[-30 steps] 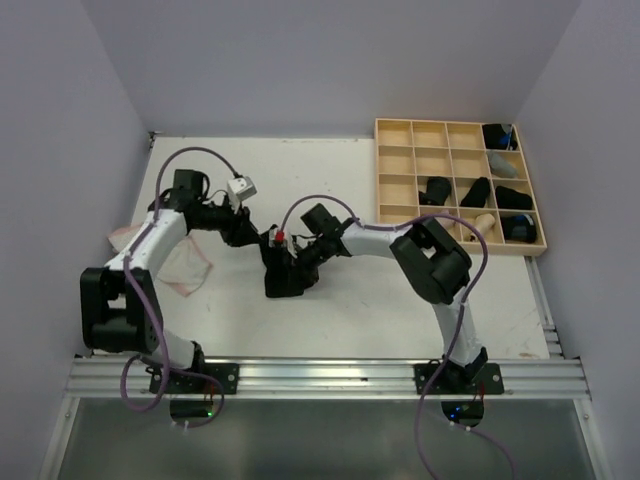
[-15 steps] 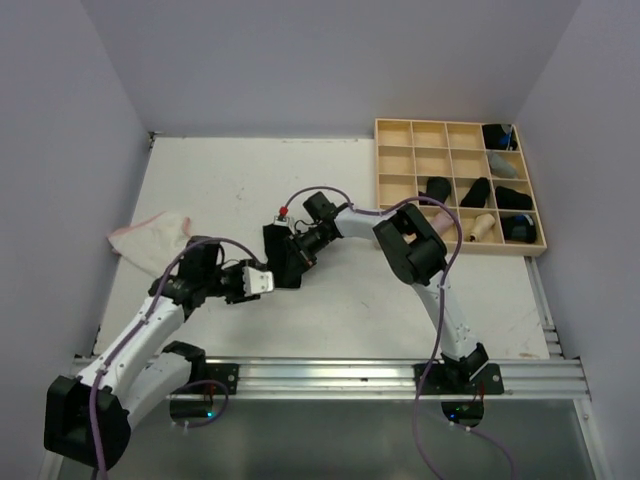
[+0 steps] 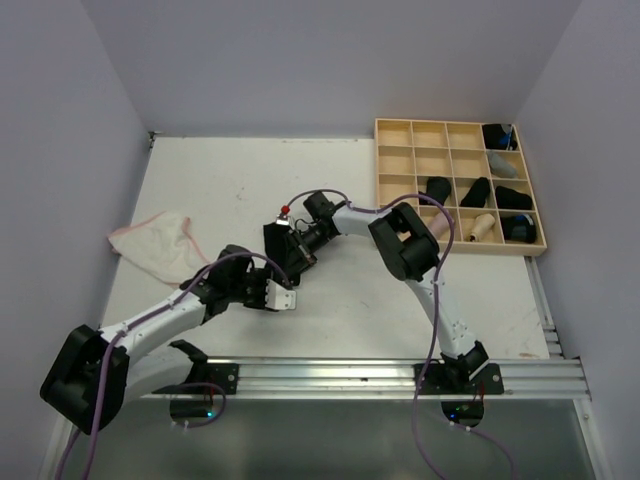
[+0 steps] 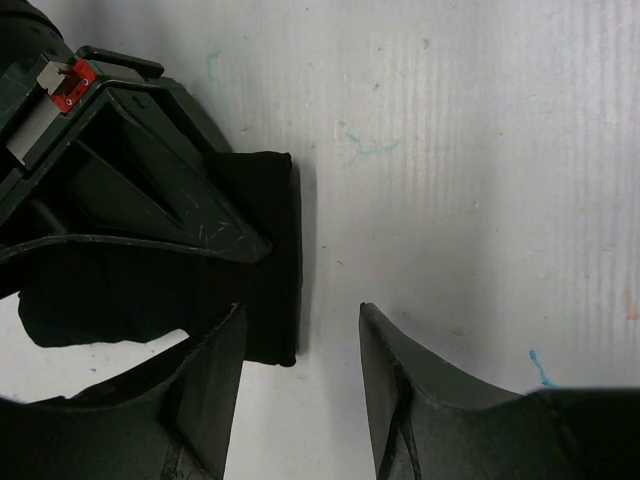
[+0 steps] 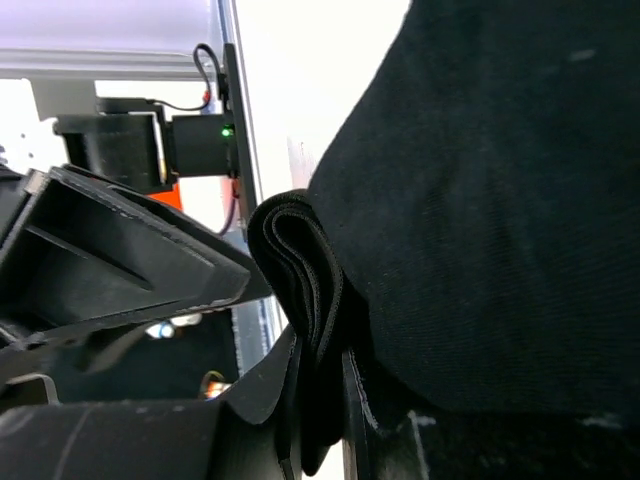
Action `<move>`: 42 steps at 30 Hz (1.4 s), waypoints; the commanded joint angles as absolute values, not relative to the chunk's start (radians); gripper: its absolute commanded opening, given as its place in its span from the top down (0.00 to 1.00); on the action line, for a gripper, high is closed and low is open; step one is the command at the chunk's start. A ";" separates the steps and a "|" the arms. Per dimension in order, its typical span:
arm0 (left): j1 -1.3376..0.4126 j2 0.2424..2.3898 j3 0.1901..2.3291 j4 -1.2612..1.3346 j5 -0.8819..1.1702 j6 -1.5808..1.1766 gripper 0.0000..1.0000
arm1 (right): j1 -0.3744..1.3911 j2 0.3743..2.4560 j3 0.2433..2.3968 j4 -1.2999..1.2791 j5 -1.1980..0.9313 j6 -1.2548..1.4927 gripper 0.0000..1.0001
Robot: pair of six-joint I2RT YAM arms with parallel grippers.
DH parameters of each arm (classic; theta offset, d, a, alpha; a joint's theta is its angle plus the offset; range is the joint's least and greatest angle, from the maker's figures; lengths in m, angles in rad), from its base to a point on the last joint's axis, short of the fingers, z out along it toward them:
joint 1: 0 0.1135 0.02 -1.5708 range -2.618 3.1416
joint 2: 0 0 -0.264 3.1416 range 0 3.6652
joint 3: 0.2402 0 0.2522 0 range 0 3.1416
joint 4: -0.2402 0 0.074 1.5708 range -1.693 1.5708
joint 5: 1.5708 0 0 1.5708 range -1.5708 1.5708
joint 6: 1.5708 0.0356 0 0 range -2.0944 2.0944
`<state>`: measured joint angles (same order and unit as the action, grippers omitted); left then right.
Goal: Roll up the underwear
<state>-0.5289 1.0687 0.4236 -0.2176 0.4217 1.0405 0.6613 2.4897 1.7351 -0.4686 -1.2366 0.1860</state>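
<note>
On the white tabletop [image 4: 450, 200], right jaws pinch soft, layered black underwear [image 4: 270, 290]; left jaws gape alongside.

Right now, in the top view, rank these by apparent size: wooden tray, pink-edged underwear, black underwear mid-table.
1. wooden tray, clearly largest.
2. pink-edged underwear, spread flat.
3. black underwear, folded and partly hidden by the right arm, so its true size is unsure.

The folded black cloth underwear [image 4: 275, 300] is looking matt and soft; the flat white tabletop [image 4: 480, 200] is showing faint ribbing.
</note>
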 commanded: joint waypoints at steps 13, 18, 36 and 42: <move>-0.557 1.262 0.390 0.090 0.270 1.069 0.42 | 0.660 2.637 1.759 -0.597 -1.100 0.179 1.00; -0.564 1.342 0.412 0.101 0.265 1.074 0.42 | 0.660 2.640 1.776 -0.620 -1.094 0.172 1.00; -0.572 1.589 0.712 -0.632 0.390 1.042 1.00 | 0.477 2.442 1.927 -0.640 -0.888 0.154 0.34; -0.571 1.672 0.796 -0.764 0.479 0.977 1.00 | 0.405 2.257 1.869 -0.669 -0.798 -0.021 0.34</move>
<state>-0.5591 1.5627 0.8162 -0.4431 0.3733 1.0603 0.4408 2.4207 1.9015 -0.6636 -0.9470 0.1108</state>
